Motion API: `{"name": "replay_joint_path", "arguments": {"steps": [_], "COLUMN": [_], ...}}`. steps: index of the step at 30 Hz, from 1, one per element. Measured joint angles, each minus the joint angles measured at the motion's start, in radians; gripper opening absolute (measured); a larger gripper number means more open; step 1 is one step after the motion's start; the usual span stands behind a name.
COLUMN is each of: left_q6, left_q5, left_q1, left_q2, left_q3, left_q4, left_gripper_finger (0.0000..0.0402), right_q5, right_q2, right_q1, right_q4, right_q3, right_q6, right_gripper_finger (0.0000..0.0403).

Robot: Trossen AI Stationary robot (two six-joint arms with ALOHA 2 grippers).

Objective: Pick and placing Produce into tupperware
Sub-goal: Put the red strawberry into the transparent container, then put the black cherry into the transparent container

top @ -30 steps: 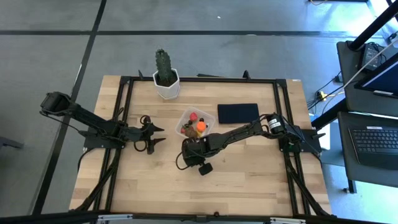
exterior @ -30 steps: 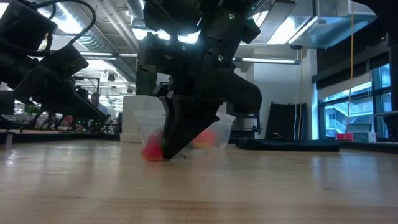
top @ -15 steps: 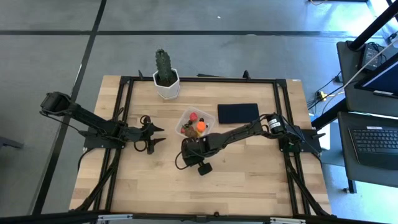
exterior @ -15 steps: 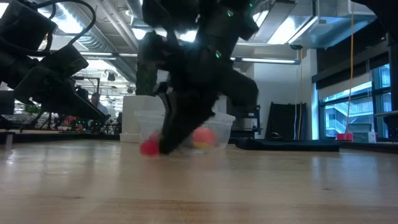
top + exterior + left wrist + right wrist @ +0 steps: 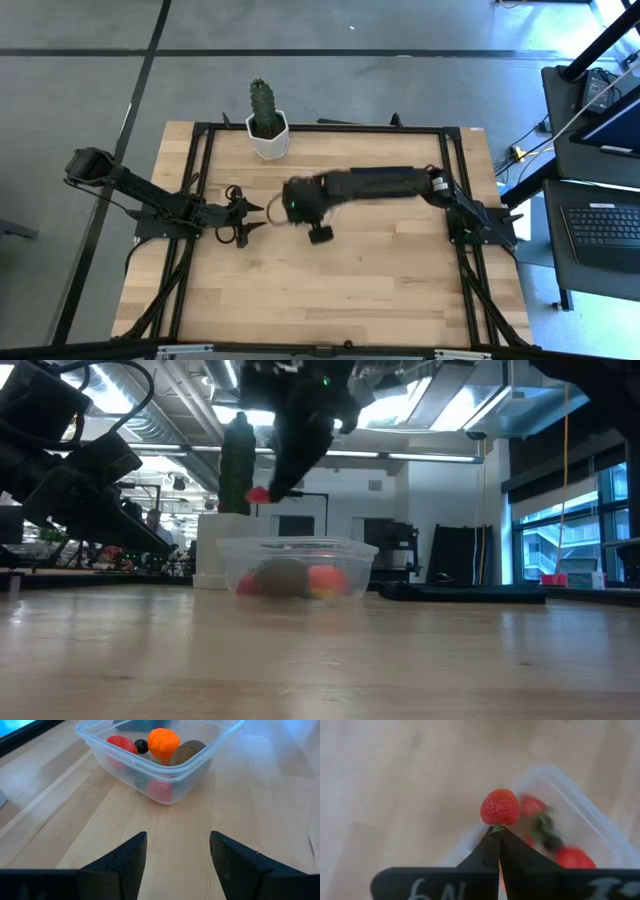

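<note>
I have the right gripper [image 5: 498,831] raised above the desk [image 5: 380,280], its fingers pinched fully together on the green stem of a toy strawberry [image 5: 500,807]. In the low view the berry hangs clear over the near-left rim of the clear tupperware [image 5: 296,566], not yet over its middle. The container already holds an orange ball [image 5: 163,742], a brown lump [image 5: 184,751], red pieces and a dark berry.

The grip worries me most. The fingers hold only the thin stem, with the berry's whole body sticking out past the tips, so I judge a quick swing could pivot it or shake it loose. If I let go from here, it may strike the rim and bounce onto the desk instead of dropping inside. From this height it could also land on the pile and roll out, or tip the light container.

My left gripper [image 5: 177,852] waits low beside the tupperware, fingers partly spread and empty. The cactus pot [image 5: 267,135] stands well apart behind.
</note>
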Motion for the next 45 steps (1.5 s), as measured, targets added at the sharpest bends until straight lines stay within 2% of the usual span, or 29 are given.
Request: {"name": "replay_joint_path", "arguments": {"steps": [6,10,18,24,29,38,41,45], "left_q6": [-0.001,-0.002,-0.004,-0.004,-0.004,-0.003,-0.003,-0.003], "left_q5": [0.000,0.014,0.016,0.016,0.016,0.016,0.016,0.016], "left_q1": [0.000,0.000,0.000,0.000,0.000,0.000,0.000,0.000], "left_q2": [0.000,0.000,0.000,0.000,0.000,0.000,0.000,0.000], "left_q3": [0.000,0.000,0.000,0.000,0.000,0.000,0.000,0.000], "left_q4": [0.000,0.000,0.000,0.000,0.000,0.000,0.000,0.000], "left_gripper_finger": [0.0208,0.0208,0.0208,0.0208,0.0208,0.0208,0.0208,0.0208], "right_q5": [-0.008,-0.056,-0.086,-0.086,-0.086,-0.086,-0.086,-0.086], "right_q2": [0.000,0.000,0.001,0.001,0.001,0.001,0.001,-0.030], "right_q1": [-0.117,-0.170,-0.217,-0.223,-0.223,-0.223,-0.220,-0.208], "right_q4": [-0.068,-0.014,0.045,0.045,0.050,0.034,-0.004,-0.037], "right_q3": [-0.015,-0.085,-0.177,-0.195,-0.195,-0.183,-0.152,-0.094], "right_q6": [0.034,0.035,0.045,0.044,0.049,0.074,0.078,0.103], "right_gripper_finger": [0.0004,0.0004,0.0008,0.0031,0.0085,0.0251,0.0285,0.0303]}}
